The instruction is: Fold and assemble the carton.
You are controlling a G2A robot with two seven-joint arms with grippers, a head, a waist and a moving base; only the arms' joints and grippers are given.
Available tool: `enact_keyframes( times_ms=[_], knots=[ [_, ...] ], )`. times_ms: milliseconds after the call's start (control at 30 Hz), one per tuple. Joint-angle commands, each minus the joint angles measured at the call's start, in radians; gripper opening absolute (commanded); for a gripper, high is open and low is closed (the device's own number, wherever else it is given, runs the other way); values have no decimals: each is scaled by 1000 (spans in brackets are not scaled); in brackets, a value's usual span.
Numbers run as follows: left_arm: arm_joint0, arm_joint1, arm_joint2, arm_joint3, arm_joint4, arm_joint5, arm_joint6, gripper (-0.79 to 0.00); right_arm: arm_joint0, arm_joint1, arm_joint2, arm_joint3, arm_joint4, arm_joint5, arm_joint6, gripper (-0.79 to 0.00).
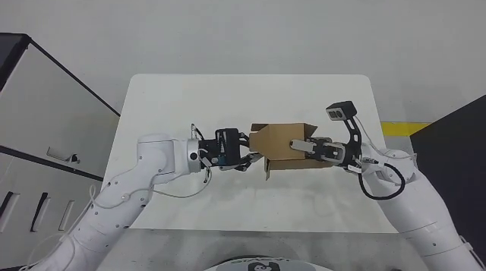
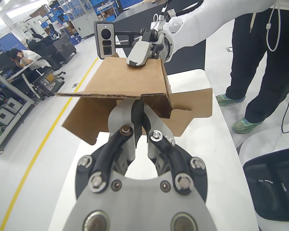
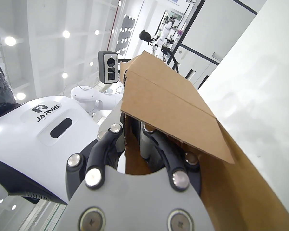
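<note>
**Right jaw clamped on the carton (image 1: 277, 143)**

The white table (image 1: 228, 96) spreads beneath the carton, half-folded, flaps loose. My left gripper (image 2: 139, 105) is shut, empty, under the top flap at one end of it; my right gripper (image 3: 133, 131) bites the wall at the opposite end.

Brown corrugated carton (image 1: 277, 143), only half-formed, lying on its side over the middle of the white table (image 1: 228, 96). Flaps hang open at both ends. Looks lifted off the tabletop, hard to tell.
</note>
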Motion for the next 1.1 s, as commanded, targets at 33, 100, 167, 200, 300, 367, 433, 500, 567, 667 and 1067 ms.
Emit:
enact_keyframes(
  times_ms=[33, 100, 167, 200, 300, 367, 433, 500, 567, 667, 1067],
  knots=[
    [2, 2, -9, -2, -1, 1, 0, -785, -1, -1, 5, 7, 4, -2, -1, -785],
    [5, 3, -15, -3, -2, -1, 1, -785, -2, -1, 9, 9, 7, -2, 1, -785],
    [7, 4, -18, -5, -1, 0, 2, -785, -3, -1, 14, 9, 9, -2, 3, -785],
    [9, 4, -17, -6, -2, -1, 3, -785, -4, -1, 15, 8, 10, -2, 4, -785],
    [9, 3, -7, -8, 0, -2, 3, -785, -6, -2, 14, 0, 13, -1, 5, -785],
    [7, 1, 1, -6, 1, -2, 3, -785, -7, -3, 9, -5, 14, 2, 7, -785],
    [4, 0, 7, -5, 2, -1, 3, -785, -7, -5, 5, -6, 15, 3, 8, -785],
    [2, -1, 12, -4, 2, 1, 2, -785, -7, -6, 3, -5, 15, 3, 8, -785],
    [1, -1, 13, -4, 1, 2, 1, -785, -8, -7, 3, -4, 18, 3, 9, -785],
    [3, 0, 3, -8, 1, 7, 3, -785, -12, -7, 12, 3, 28, 1, 11, -785],
    [59, 18, -94, -64, 2, 20, 25, -785, -14, -11, 40, 78, 241, -4, 132, -785]
  ],
)
